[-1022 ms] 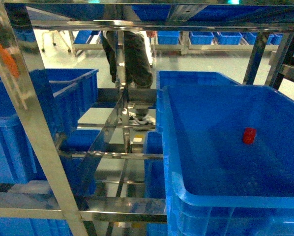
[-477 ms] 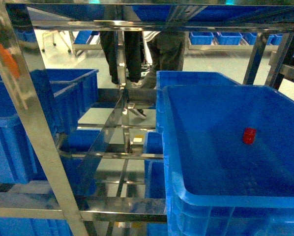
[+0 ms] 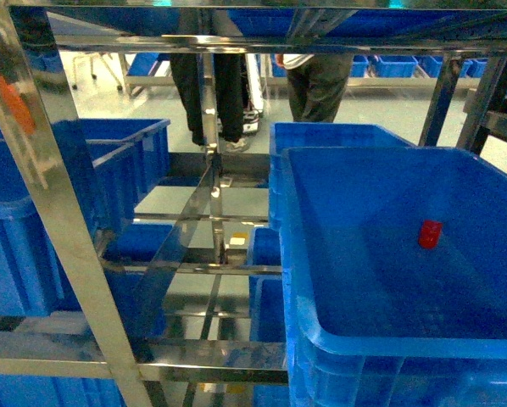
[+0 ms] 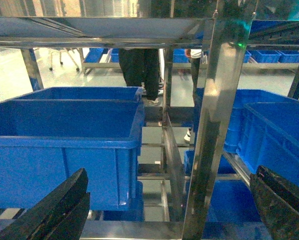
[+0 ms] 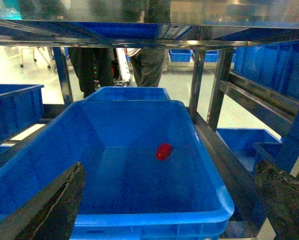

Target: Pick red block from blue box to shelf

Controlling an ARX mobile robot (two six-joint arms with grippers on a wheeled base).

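Your steel shelf rack (image 3: 58,220) frames everything. The blue box (image 5: 139,215) sits on it under the right gripper (image 5: 169,200), jaws spread wide for reach-in. Left gripper (image 4: 169,210) also wide, idle. Red block (image 3: 430,233) lies on the box floor, toward its far right side.

left hand (image 4: 159,210): two chunky black fingers, kinda matte
right hand (image 5: 174,200): same black, scuffed-looking
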